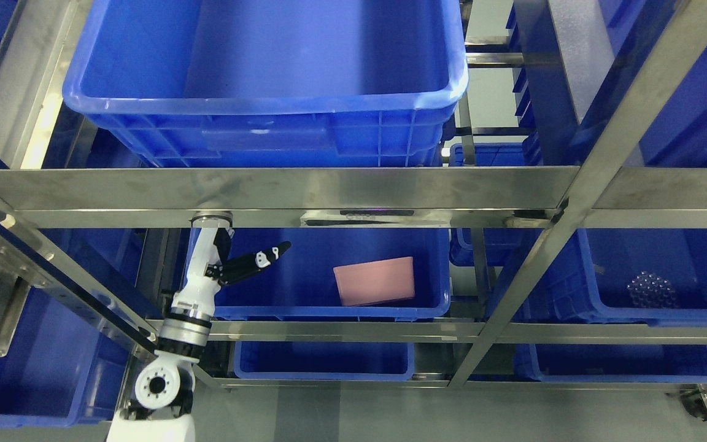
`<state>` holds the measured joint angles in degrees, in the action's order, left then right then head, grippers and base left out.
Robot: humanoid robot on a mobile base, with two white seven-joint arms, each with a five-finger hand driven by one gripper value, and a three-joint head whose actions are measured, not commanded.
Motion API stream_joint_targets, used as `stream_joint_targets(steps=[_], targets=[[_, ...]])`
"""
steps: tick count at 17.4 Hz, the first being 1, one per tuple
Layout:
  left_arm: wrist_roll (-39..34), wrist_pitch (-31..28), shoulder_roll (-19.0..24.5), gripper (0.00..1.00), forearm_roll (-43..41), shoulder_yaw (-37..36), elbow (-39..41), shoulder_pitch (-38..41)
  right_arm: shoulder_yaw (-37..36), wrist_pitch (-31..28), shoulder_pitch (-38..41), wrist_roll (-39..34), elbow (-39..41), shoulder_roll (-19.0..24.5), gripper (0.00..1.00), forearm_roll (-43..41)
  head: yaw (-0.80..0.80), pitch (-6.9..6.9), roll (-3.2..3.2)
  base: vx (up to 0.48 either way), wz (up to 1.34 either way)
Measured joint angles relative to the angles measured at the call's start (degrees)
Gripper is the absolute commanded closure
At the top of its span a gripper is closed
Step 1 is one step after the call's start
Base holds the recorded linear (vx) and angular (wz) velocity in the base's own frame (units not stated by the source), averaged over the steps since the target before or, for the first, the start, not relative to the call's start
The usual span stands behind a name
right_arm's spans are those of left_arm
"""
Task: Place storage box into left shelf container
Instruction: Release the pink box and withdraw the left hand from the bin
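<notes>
The main risk was a snag on the way out: the left hand (240, 265) sat under the steel crossbar (267, 187) and over the near-left rim of the middle-shelf blue container (329, 310), so a careless withdrawal could have caught its wrist on the bar or tugged the container on its shelf. The hand's fingers (267, 255) were spread apart and held nothing, pointing right toward the pink storage box (375, 281). That box lay inside the container near its right wall, slightly tilted, apart from the hand and well to its right.
</notes>
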<state>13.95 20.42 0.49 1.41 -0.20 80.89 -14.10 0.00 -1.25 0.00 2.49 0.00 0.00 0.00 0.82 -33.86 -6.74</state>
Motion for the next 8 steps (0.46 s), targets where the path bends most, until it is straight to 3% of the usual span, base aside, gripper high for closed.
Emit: stream_joint_targets(steps=[8], targets=[[-5.29,0.82,-0.26,0.00,1.39,0.11,5.86,6.95,0.00,0.00,0.00,0.00,0.00,0.00,0.00,0.00,0.00,0.00,0.00,0.000,0.00]])
